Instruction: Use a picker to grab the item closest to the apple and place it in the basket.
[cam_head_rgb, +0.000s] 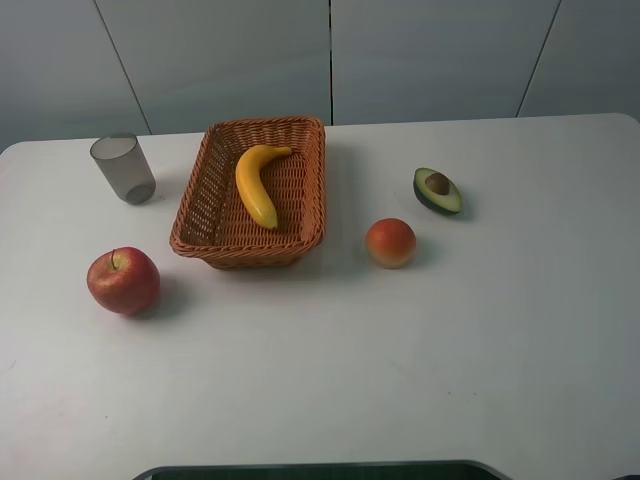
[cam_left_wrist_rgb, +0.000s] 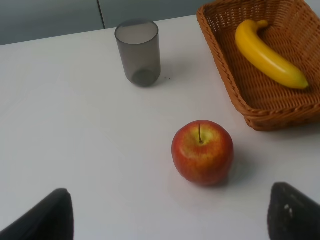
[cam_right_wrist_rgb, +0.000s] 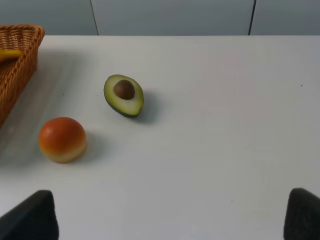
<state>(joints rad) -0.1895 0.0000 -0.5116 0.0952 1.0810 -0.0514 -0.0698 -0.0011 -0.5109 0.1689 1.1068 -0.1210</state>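
Observation:
A red apple (cam_head_rgb: 123, 281) (cam_left_wrist_rgb: 202, 152) sits on the white table at the front left. Behind it stands an empty grey translucent cup (cam_head_rgb: 123, 169) (cam_left_wrist_rgb: 138, 52), upright. The brown wicker basket (cam_head_rgb: 205, 205) (cam_left_wrist_rgb: 260, 102) lies to the apple's right and holds a yellow banana (cam_head_rgb: 256, 183) (cam_left_wrist_rgb: 270, 54). My left gripper (cam_left_wrist_rgb: 170, 220) is open, its dark fingertips (cam_left_wrist_rgb: 47, 217) spread wide on the near side of the apple, touching nothing. My right gripper (cam_right_wrist_rgb: 170, 217) is open too, over bare table. Neither gripper shows in the exterior view.
An orange-red round fruit (cam_head_rgb: 391, 242) (cam_right_wrist_rgb: 62, 139) lies right of the basket. An avocado half (cam_head_rgb: 438, 190) (cam_right_wrist_rgb: 124, 95) with its pit showing lies farther back right. A dark robot base edge (cam_head_rgb: 320, 470) runs along the front table edge.

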